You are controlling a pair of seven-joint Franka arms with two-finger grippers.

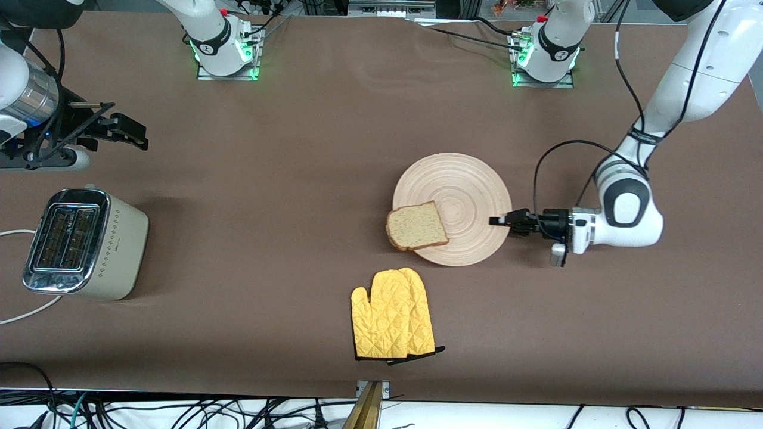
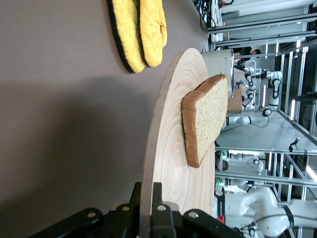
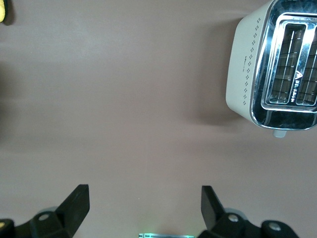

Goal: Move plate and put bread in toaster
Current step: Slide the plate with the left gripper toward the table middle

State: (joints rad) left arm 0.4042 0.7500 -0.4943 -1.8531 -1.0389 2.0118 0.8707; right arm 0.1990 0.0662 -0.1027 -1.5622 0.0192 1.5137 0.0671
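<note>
Bread (image 1: 416, 226), a tan square slice, lies on the round pale wooden plate (image 1: 459, 190); we find the left end effector (image 1: 505, 220) pinching its rim. The right end effector (image 1: 122, 131) waits spread above the counter (image 1: 268, 179) near the cream toaster (image 1: 83, 243).

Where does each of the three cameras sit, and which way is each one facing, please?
Front view: high across the table, facing both arm bases; shows the plate, bread, toaster, mitt and both arms.
Left wrist view: on the left arm, looking along the plate whose rim the left gripper clamps.
Right wrist view: on the right arm, looking down at the table and toaster; the open right gripper shows.
Shared: front and left wrist views both show the bread and mitt.
</note>
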